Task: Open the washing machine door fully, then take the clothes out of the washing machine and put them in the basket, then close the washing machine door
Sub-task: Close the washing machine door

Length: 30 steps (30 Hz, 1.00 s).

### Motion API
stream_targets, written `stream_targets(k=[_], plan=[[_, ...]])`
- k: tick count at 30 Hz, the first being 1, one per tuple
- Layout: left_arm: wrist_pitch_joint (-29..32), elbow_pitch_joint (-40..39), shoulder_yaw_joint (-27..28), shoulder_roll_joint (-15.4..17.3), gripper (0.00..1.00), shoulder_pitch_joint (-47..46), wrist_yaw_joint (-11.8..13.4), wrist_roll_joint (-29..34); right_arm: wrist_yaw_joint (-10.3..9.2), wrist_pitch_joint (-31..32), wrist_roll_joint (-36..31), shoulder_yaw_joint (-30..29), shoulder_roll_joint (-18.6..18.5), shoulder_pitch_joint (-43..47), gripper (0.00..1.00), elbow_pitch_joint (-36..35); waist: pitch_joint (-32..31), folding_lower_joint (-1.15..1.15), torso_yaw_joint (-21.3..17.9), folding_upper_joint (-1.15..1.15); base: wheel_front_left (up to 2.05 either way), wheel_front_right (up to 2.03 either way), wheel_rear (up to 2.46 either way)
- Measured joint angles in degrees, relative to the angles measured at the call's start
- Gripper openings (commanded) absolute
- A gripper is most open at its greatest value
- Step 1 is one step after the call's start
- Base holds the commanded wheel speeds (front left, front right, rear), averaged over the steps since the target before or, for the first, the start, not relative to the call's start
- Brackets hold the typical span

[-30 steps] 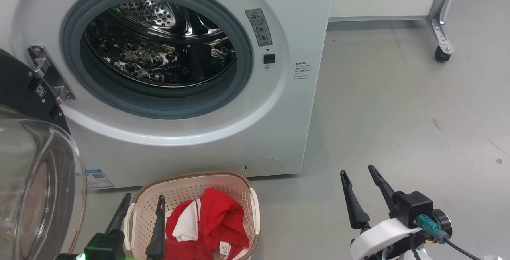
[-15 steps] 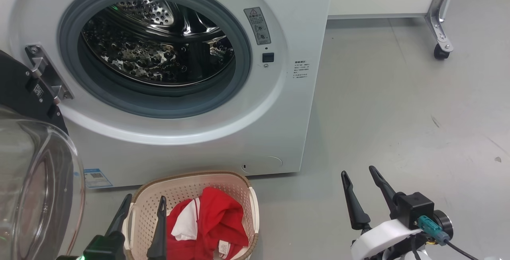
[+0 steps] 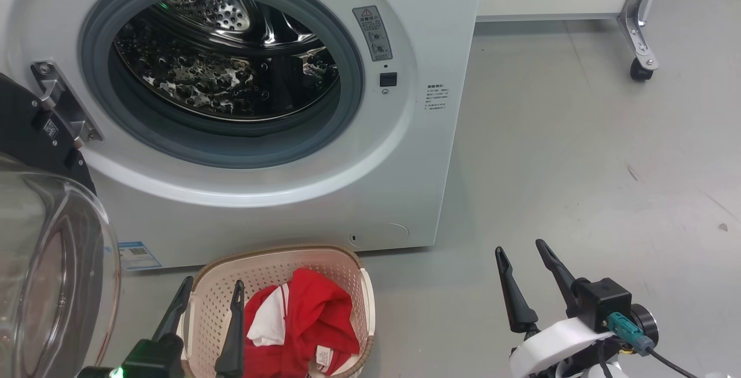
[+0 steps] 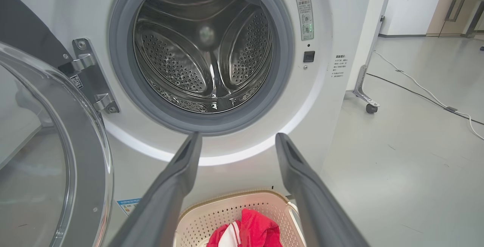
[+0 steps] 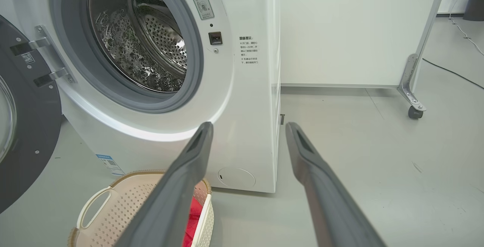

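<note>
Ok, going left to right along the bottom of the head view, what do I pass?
washing machine door → left gripper, open → clothes, lying in the basket → bare floor → right gripper, open

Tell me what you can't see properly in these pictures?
- Head view: the bottom edge cuts off the near part of the basket and the clothes; the left gripper covers some too.
- Head view: the left edge cuts off part of the washing machine door.
- Right wrist view: one finger of the right gripper hides most of the clothes.
- Head view: the warning label has print too small to read.
</note>
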Motion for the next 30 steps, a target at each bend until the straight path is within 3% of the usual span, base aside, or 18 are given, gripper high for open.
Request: stream_targets(k=[14, 30], plan=[[0.9, -1.5, 0.0, 0.1, 1.00, 0.1, 0.2, 0.1, -0.09, 0.2, 0.0, -0.1, 0.0, 0.0, 1.00, -0.2, 0.4, 0.00, -0.1, 0.00, -0.44, 0.81, -0.37], [1.9, -2.2, -0.4, 0.2, 1.00, 0.3, 0.2, 0.4, -0.49, 0.2, 0.2, -0.2, -0.1, 0.0, 1.00, -0.3, 0.7, 0.00, 0.0, 0.00, -0.99, 1.08, -0.10]])
